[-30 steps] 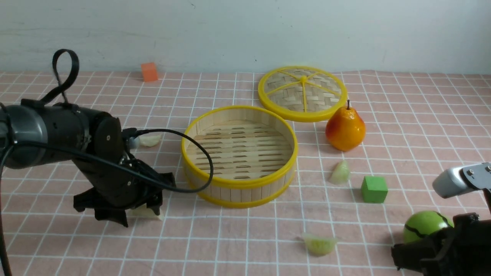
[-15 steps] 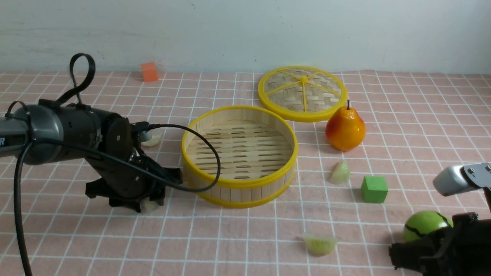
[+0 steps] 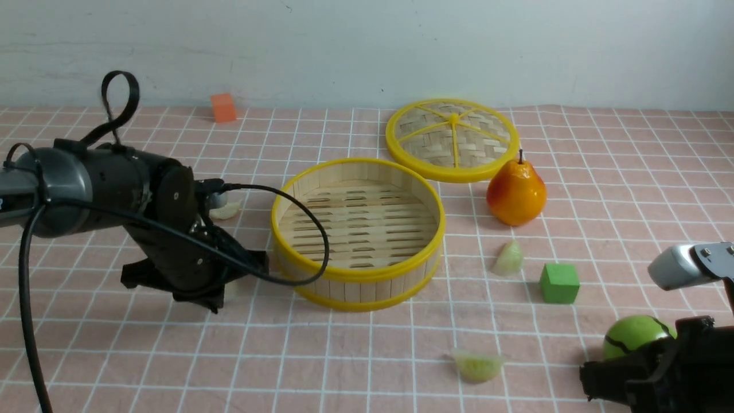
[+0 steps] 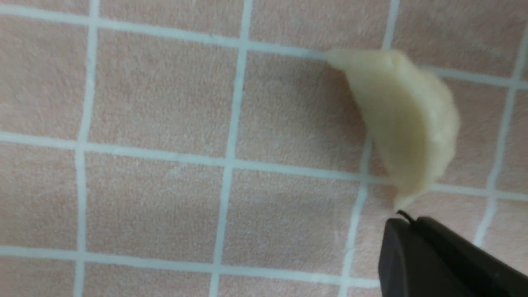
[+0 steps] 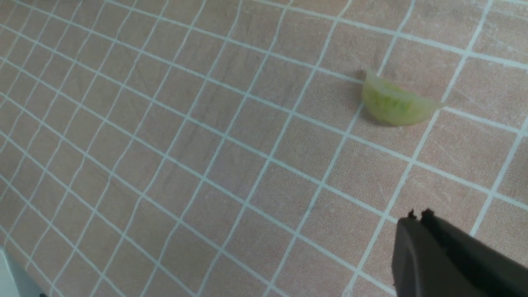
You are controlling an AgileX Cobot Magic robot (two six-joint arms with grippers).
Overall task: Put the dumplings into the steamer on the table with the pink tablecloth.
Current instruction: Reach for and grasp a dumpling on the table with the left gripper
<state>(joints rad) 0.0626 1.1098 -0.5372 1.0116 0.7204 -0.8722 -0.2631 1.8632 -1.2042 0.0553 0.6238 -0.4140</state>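
Observation:
The steamer stands empty mid-table on the pink tablecloth. To its left my left gripper hangs low over the cloth, jaws together on the very end of a cream dumpling, of which only a pale bit shows from the front. My left gripper holds it out past its tips. A second cream dumpling lies behind that arm. Two pale green dumplings lie right of the steamer and in front. My right gripper is shut and empty, short of the front dumpling.
The woven lid lies behind the steamer. A pear, a green cube and a green ball stand at the right. An orange cube sits by the back wall. The left arm's cable loops against the steamer's wall.
My left gripper closed on the cream dumpling, moving with it toward the steamer. The right arm stayed still.

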